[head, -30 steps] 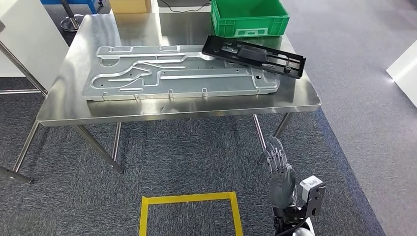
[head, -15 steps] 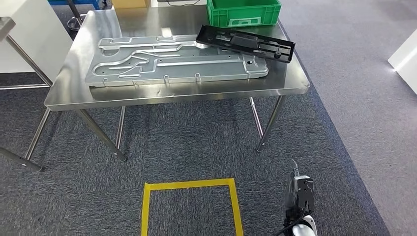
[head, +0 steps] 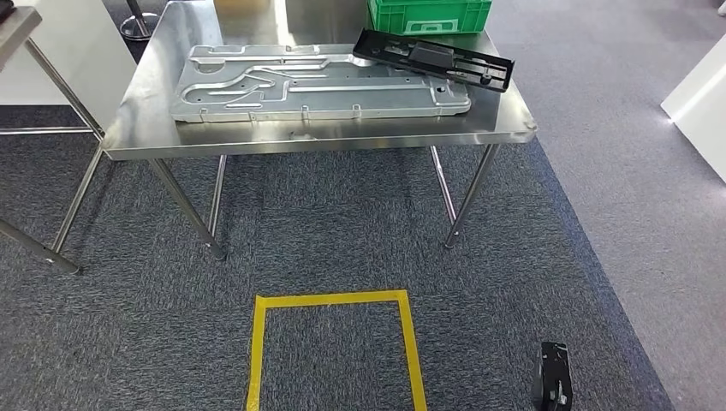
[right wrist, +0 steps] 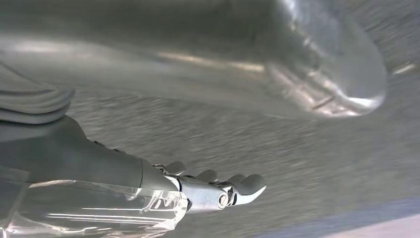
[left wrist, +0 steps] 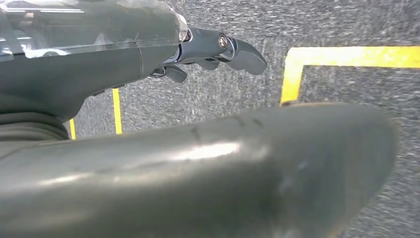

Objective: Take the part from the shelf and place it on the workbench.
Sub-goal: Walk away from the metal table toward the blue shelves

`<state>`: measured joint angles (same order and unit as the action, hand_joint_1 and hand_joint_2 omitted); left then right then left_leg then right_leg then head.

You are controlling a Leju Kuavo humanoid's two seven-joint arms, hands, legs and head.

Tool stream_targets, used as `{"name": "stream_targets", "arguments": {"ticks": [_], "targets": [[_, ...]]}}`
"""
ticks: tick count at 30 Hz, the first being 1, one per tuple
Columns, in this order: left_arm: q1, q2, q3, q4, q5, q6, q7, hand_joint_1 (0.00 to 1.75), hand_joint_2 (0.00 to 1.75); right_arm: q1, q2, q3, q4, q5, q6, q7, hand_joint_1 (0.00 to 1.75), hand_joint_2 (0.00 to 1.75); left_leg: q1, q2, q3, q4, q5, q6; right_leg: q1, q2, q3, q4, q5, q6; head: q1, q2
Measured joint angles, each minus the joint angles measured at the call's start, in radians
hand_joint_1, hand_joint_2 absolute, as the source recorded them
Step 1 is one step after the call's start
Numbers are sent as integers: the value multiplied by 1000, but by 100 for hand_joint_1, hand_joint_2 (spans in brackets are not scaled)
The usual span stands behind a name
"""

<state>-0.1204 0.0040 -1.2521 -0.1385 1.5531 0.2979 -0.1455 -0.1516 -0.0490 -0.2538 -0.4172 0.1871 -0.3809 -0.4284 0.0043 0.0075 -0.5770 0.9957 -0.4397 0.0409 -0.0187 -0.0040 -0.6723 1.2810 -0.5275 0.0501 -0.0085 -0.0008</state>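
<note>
Nearest the robot, a square outline of yellow tape lies on the grey-blue carpet, on the near side of the stainless steel workbench. The left wrist view looks down on the same tape lines; there the left hand hangs over the carpet with its thick grey thumb apart from the darker fingers, which reach out straight and hold nothing. In the right wrist view the right hand likewise hangs over blurred carpet, thumb spread away from its extended fingers, with nothing between them.

Beyond the tape stands the workbench on its thin metal legs. A large flat silver stamped-metal panel with raised channels lies lengthwise across the bench top, covering most of its length. The long black plastic part rests on the workbench at the panel's far right corner, lying slantwise with one end over the panel and the other end toward the bench's right edge. Just behind the black part, at the far edge of the workbench, sits a green plastic crate. To the left of the workbench, part of a second table with metal legs is visible.
</note>
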Motion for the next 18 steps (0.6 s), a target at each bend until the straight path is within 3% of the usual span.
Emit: {"name": "stream_targets", "arguments": {"ticks": [1,3,4,5,7,8,9,11,12,13,15,16,17,18], "targets": [[0,1,-3,0,-2,-2,-1,0,0,2,-5,-11,16,-1,-2,11,0,0,0,0,-13,3,9,-4,-2,0,52,-59,22,-1,0,0],[-1,3,-6,0,-4,-4,-1,0,0,3,-13,-32,42,0,-4,37,0,0,-3,1,-30,11,23,-13,0,2,173,-218,17,-9,0,0],[-2,4,-8,0,-4,-5,-1,0,0,4,-17,-42,55,0,-4,51,0,0,-4,1,-33,13,31,-18,3,3,212,-276,2,-14,0,0],[-2,5,-9,0,-4,-5,-1,0,0,6,-19,-51,67,1,-4,65,0,0,-3,2,-36,13,39,-25,7,3,230,-308,-7,-20,0,0],[0,7,-12,0,-1,-4,0,0,0,14,-23,-66,93,10,-2,92,0,0,-1,2,-43,12,49,-38,9,0,220,-318,5,-37,0,0],[3,8,-13,1,1,-3,0,0,0,17,-23,-71,103,16,-1,106,0,0,1,1,-52,24,31,-43,8,-2,209,-319,16,-47,0,0],[5,8,-13,1,3,-1,0,0,0,20,-23,-74,112,24,1,120,0,0,2,0,-66,55,-7,-47,7,-4,194,-320,29,-57,-1,0],[8,9,-13,1,6,2,0,0,0,21,-23,-77,126,39,3,151,0,0,4,-1,-102,168,-115,-49,10,-5,159,-315,54,-69,-2,0],[8,8,-13,1,6,3,0,0,0,23,-23,-77,132,48,2,167,0,0,4,-1,-114,234,-153,-50,13,-5,141,-312,66,-70,-3,0],[8,8,-13,1,6,3,-1,0,0,24,-23,-77,138,53,2,183,0,0,4,-1,-116,285,-163,-51,15,-6,122,-308,77,-71,-3,0],[7,8,-13,1,6,5,-2,0,0,28,-23,-77,149,60,1,203,0,0,3,-1,-78,301,-118,-48,20,-7,83,-296,98,-70,-3,0],[7,8,-13,1,6,6,-2,0,0,30,-23,-77,153,62,2,209,0,0,2,-1,-34,260,-89,-43,21,-8,64,-288,108,-68,-3,0],[5,9,-13,1,6,7,-4,0,0,31,-21,-77,157,64,3,213,0,0,-1,-1,25,190,-79,-37,23,-7,49,-280,116,-66,-3,0],[3,10,-11,1,6,9,-6,0,0,32,-20,-77,159,66,4,217,0,0,-3,-1,85,108,-88,-31,24,-7,37,-272,123,-63,-3,0]]}}
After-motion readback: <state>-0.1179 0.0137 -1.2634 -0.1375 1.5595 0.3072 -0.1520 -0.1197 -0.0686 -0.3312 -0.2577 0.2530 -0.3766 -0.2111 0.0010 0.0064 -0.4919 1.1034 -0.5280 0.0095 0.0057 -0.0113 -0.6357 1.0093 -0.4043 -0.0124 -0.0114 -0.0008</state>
